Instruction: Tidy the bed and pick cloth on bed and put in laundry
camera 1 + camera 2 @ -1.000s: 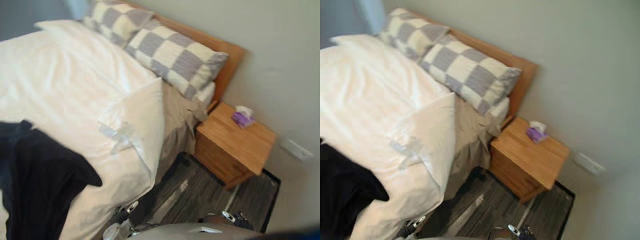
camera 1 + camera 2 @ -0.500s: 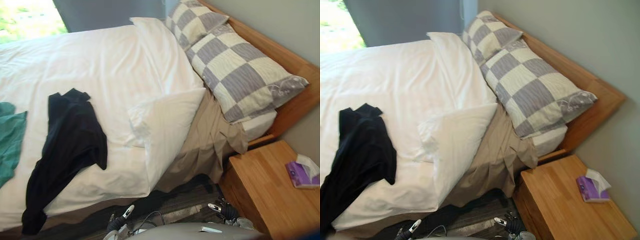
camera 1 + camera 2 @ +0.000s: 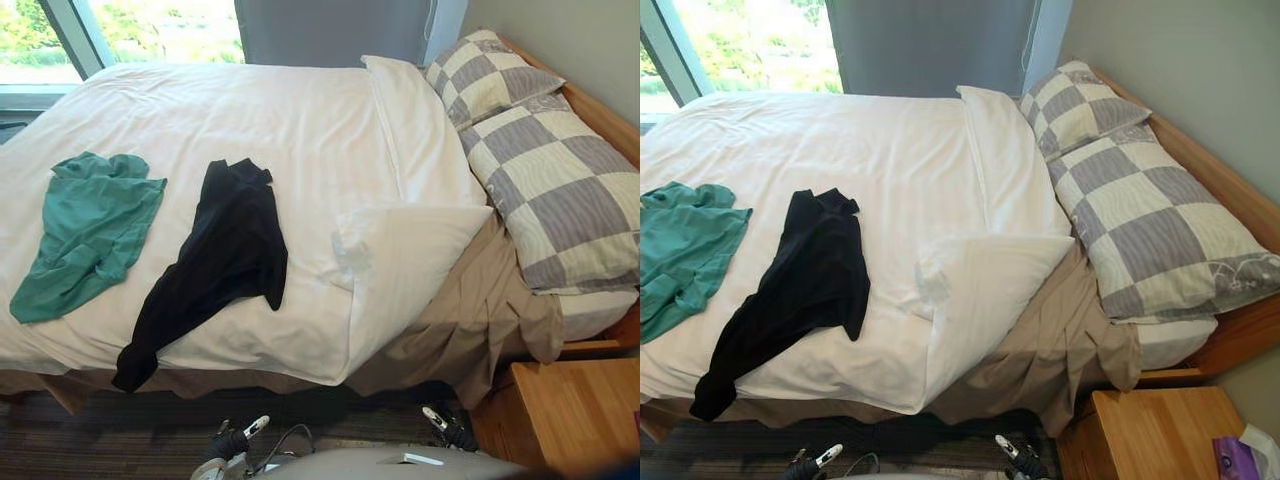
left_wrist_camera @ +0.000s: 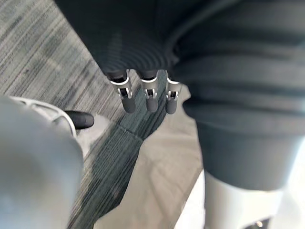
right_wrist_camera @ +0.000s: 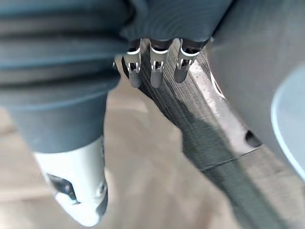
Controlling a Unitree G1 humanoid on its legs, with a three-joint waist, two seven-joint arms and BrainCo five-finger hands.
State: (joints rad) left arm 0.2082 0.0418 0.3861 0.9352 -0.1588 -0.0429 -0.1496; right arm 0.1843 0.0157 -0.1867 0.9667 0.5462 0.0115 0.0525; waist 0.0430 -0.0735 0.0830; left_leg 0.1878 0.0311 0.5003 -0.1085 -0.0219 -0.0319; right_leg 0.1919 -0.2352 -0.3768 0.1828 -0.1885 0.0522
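up ahead of my left hand (image 4: 148,98) and right hand (image 5: 155,71), both slack-fingered and empty with nothing picked yet, black cloth (image 3: 215,260) and green cloth (image 3: 85,230) wait on the bed (image 3: 300,120).

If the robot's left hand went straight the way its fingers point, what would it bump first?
Most likely the grey striped carpet: the left hand hangs open, pointing down at it, with nothing in between. Depth is hard to judge.

Bright daylight from window (image 3: 750,45) at far side; white duvet (image 3: 840,140) near glare; carpet (image 3: 130,440) shadowed.
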